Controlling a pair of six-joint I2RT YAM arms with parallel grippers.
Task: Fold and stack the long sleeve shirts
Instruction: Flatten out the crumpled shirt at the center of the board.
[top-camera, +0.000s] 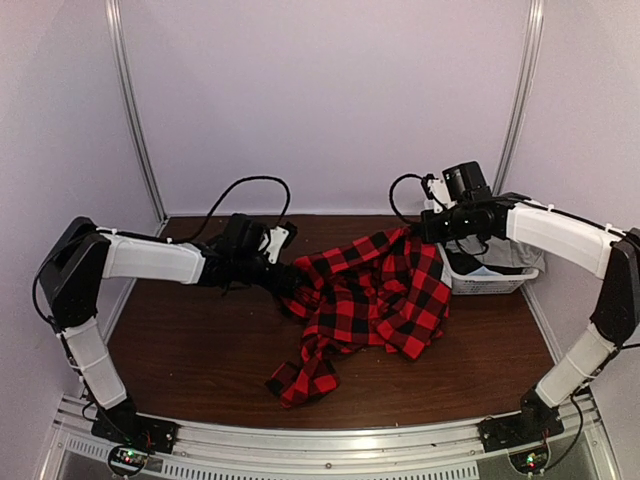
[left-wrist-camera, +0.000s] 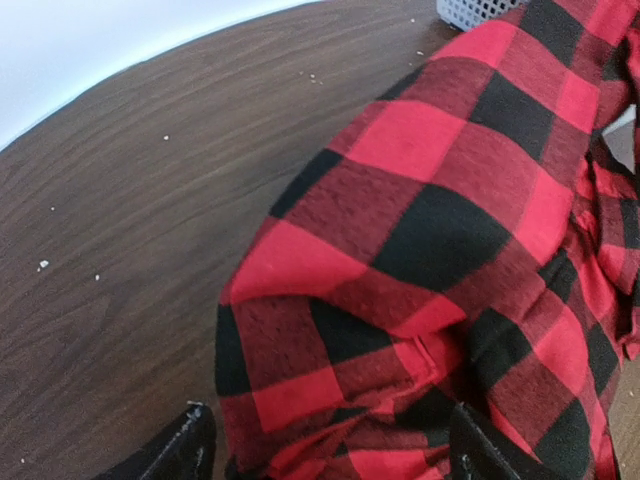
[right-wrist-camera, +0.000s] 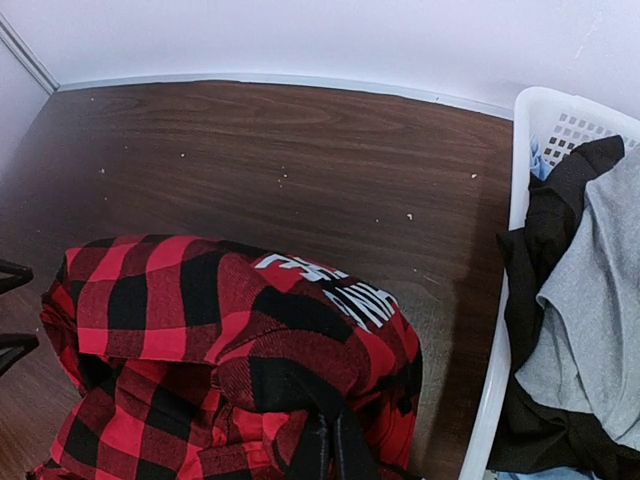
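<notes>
One shirt (top-camera: 370, 290) sprawls across the bench (top-camera: 190, 350), its long axis running left to right between the two arms, a sleeve trailing nearward. Right jaws are clenched on its far-right corner, beside the one basket (top-camera: 482, 284). Left jaws gape, straddling its left edge, so they're placed for the next pinch.

Soft even light, faint shadow beside the flannel shirt (right-wrist-camera: 200, 330), wide-angle bending at edges, slight grain
</notes>
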